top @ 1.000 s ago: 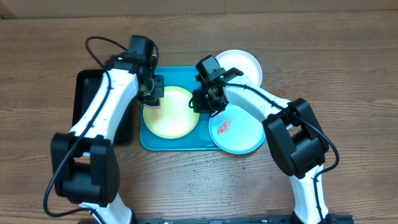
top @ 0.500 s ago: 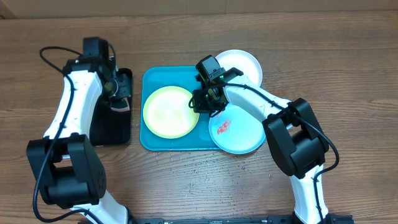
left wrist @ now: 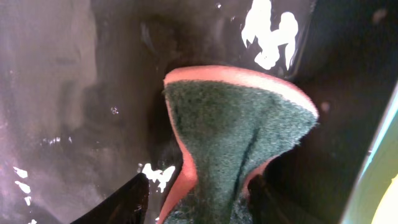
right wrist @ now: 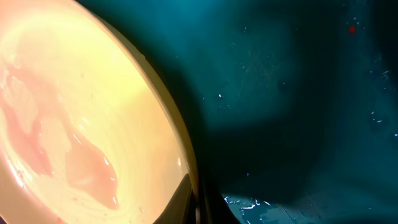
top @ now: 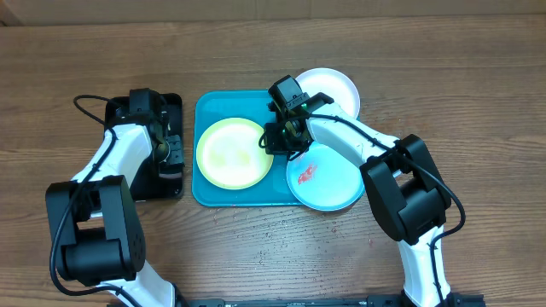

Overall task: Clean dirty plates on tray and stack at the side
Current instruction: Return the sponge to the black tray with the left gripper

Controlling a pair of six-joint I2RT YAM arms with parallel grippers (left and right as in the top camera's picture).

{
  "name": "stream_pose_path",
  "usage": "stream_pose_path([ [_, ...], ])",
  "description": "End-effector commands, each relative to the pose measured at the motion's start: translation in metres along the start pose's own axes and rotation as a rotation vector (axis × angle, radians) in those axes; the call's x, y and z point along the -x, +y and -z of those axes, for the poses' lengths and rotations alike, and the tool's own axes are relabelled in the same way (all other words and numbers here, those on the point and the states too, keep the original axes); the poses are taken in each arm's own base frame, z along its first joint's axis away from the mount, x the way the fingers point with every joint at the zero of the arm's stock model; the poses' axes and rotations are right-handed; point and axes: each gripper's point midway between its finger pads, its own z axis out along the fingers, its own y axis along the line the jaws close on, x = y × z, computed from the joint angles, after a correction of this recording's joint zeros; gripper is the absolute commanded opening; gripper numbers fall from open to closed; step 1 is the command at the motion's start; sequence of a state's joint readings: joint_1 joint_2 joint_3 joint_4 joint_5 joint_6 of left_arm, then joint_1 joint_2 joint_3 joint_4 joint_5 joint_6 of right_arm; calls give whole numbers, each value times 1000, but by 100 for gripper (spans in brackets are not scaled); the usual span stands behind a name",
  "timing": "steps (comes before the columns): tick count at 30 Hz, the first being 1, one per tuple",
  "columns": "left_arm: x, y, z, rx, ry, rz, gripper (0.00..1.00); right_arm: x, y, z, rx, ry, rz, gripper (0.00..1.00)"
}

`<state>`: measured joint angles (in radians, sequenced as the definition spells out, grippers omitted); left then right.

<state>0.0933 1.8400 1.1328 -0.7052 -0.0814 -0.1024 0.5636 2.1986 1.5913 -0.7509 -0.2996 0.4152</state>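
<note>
My right gripper [top: 278,141] pinches the yellow plate [top: 230,153] by its rim on the turquoise tray [top: 205,194], while my left gripper [top: 173,153], grip impossible to tell, straddles the sponge [left wrist: 236,130] over the black tray [top: 166,189]; the blue plate [top: 333,183] shows red smears, nothing stacked yet.

Turquoise tray [top: 205,194], yellow plate [top: 234,153], white plate [top: 338,89], pale blue plate [top: 331,184] smeared red, black tray [top: 167,188], green-and-pink sponge [left wrist: 236,134]

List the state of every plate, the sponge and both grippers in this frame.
yellow plate: on the turquoise tray, faint pink film left
blue plate: red smear, overlapping the tray's right rim
white plate: on the table behind the tray, no smear visible
sponge: folded, over the black tray
left gripper: around the sponge, grip unclear
right gripper: shut on the yellow plate's rim
</note>
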Motion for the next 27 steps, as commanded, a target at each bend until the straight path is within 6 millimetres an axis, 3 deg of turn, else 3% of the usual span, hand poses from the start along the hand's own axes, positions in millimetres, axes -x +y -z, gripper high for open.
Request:
stream_pose_path([
  [1,0,3,2,21,-11,-10,21,-3,-13,-10,-41,13,-19,4],
  [2,0,3,2,21,-12,-10,9,-3,-13,-10,-41,13,-19,4],
  [3,0,3,2,21,-13,-10,4,-3,-13,-10,-41,13,-19,4],
  [13,30,3,27,16,-74,-3,4,-3,-13,-10,-41,14,-19,4],
  [14,33,3,30,15,-79,-3,6,-3,-13,-10,-41,14,-19,4],
  [15,35,3,31,14,-82,-1,18,-3,-13,-10,-41,13,-19,4],
  [16,33,2,31,13,-76,21,43,-3,-13,-10,-40,12,-18,4],
  [18,26,3,27,15,-53,42,56,-3,-13,-10,-40,13,-19,5],
  [20,17,2,22,12,-28,63,56,-3,-13,-10,-40,13,-19,15],
  [22,8,0,16,-1,-3,61,57,-3,-12,-10,-40,13,-16,16],
  [26,-8,0,4,-1,30,75,53,-4,-12,-10,-40,14,-15,8],
  [27,-12,0,2,1,38,77,47,-4,-12,-10,-40,14,-15,4],
])
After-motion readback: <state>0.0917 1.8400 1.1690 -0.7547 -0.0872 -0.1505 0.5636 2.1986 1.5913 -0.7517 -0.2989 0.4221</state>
